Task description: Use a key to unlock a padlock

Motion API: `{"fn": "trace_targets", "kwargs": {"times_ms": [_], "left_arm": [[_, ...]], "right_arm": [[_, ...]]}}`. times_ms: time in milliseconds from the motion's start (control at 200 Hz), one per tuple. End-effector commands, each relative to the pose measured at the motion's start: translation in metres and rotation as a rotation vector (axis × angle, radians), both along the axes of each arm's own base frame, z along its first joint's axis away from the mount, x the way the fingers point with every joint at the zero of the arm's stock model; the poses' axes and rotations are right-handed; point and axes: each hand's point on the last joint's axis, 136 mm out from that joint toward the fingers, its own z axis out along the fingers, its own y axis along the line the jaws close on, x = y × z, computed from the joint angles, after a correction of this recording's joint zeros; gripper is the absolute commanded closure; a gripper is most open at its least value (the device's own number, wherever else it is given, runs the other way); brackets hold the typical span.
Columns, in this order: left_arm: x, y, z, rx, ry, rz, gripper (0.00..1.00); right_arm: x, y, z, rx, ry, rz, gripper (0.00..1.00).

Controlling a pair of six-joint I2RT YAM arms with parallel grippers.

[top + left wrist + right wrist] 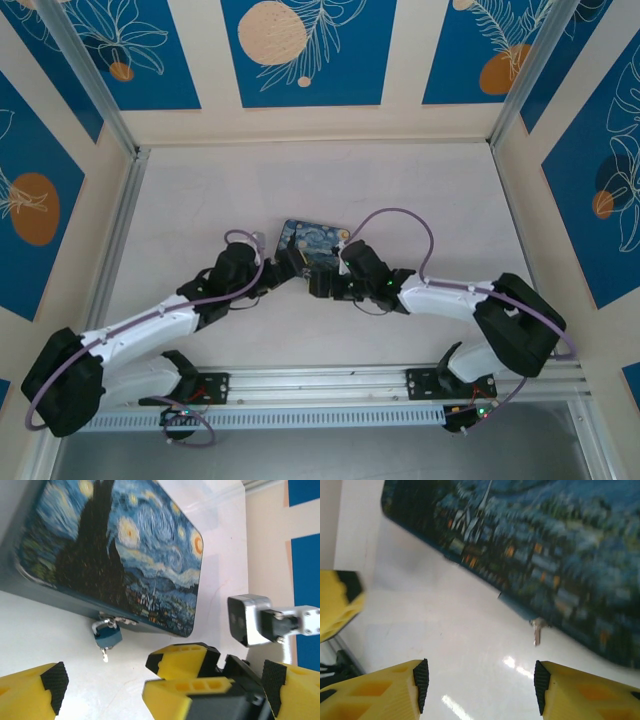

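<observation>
Your left gripper (102, 684) hung released, fingers spread and empty, well above the white counter (50, 630). Just beyond it the teal padlock (107, 636) dangled from the latch on the side of the painted tin (130, 545). The key (104, 654) apparently sat in the padlock's underside, though the detail was small. To the right, your right gripper (480, 682) likewise stood released, holding nothing, facing the same edge.
</observation>
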Motion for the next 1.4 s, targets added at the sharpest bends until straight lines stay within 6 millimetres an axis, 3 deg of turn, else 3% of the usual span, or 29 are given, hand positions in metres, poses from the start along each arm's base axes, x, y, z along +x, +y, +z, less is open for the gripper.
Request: {"fn": "trace_targets", "kwargs": {"times_ms": [0, 140, 210, 350, 560, 930, 1395], "left_arm": [[0.004, 0.02, -0.003, 0.089, 0.019, 0.037, 0.0], [0.007, 0.019, -0.001, 0.087, 0.036, 0.03, 0.0], [0.01, 0.017, -0.001, 0.084, 0.04, 0.028, 0.0], [0.019, 0.018, 0.002, 0.093, 0.037, 0.026, 0.0], [0.039, 0.016, 0.002, 0.098, 0.042, 0.014, 0.0], [0.067, 0.019, -0.007, 0.108, 0.07, 0.006, 0.0], [0.084, 0.019, -0.017, 0.083, 0.09, 0.01, 0.0]], "right_arm": [[0.034, 0.002, 0.011, -0.001, -0.042, -0.05, 0.4], [0.07, -0.005, 0.026, 0.02, -0.078, -0.079, 0.41], [0.078, -0.007, 0.033, 0.035, -0.083, -0.069, 0.41], [0.064, -0.005, 0.037, 0.052, -0.103, 0.008, 0.44], [0.047, -0.007, 0.009, 0.005, -0.081, 0.033, 0.45], [0.053, 0.005, -0.021, -0.046, -0.066, 0.028, 0.46], [0.064, 0.013, -0.043, -0.133, -0.071, -0.006, 0.53]]}}
